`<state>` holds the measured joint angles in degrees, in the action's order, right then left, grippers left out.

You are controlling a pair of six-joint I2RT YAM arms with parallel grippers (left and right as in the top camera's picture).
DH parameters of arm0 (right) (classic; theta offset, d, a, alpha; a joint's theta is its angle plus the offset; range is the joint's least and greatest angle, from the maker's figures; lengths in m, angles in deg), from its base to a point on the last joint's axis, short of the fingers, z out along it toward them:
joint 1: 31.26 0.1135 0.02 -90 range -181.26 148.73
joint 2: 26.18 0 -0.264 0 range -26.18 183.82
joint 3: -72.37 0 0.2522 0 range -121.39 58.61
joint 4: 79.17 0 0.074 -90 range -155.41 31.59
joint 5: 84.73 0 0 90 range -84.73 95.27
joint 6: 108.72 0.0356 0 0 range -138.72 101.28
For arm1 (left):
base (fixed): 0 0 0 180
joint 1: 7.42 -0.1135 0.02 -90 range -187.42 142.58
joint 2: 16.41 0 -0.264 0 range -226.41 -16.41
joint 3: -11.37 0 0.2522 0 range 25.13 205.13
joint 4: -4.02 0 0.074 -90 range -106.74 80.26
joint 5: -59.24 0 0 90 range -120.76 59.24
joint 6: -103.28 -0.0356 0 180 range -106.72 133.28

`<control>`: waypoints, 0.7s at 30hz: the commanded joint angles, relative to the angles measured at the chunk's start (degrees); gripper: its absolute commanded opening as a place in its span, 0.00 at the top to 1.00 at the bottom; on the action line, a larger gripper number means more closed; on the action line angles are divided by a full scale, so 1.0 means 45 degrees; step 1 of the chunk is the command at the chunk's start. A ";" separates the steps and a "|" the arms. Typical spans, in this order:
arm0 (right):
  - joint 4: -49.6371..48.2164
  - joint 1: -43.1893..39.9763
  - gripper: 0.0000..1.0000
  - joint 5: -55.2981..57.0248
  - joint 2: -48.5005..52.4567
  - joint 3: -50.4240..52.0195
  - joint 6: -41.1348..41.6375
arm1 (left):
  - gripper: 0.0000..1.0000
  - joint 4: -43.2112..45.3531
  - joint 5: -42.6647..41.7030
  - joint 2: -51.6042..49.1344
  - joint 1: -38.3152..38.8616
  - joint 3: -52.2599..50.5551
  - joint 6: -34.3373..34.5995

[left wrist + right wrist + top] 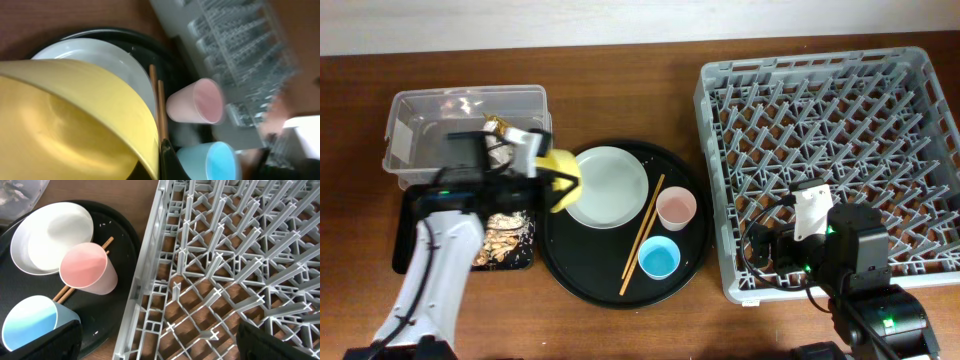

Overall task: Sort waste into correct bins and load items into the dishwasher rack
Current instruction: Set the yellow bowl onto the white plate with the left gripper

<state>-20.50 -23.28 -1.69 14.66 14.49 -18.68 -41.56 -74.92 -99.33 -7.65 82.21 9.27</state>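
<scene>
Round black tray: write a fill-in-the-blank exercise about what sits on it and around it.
The bowl gripped by the left pincer is ____ in colour. Next to the light blue cup sits a ____ cup. The wooden chopsticks lie between those cups and the ____. The dishwasher rack holds ____ dishes.
Missing words: yellow; pink; plate; no.
</scene>
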 commanded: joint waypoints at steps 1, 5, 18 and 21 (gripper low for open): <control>-0.0015 0.0058 0.01 -0.0073 0.0034 -0.0223 0.0102 | 1.00 0.1287 0.5450 -0.0248 0.2628 0.0121 0.0325; -0.0019 0.0058 0.01 -0.0073 0.0034 -0.0223 0.0102 | 0.99 0.3099 0.7490 -0.2166 0.5008 0.0121 0.0330; -0.0015 0.0058 0.01 -0.0073 0.0034 -0.0223 0.0102 | 0.48 0.1180 0.6625 -0.0141 0.5280 0.0714 0.1224; -0.0015 0.0058 0.01 -0.0073 0.0034 -0.0223 0.0102 | 0.47 -0.0787 0.5323 0.0583 0.5469 0.0704 0.1812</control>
<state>-20.41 -23.28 -1.71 14.92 14.45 -18.71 -39.76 -44.95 -98.70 16.26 84.57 14.31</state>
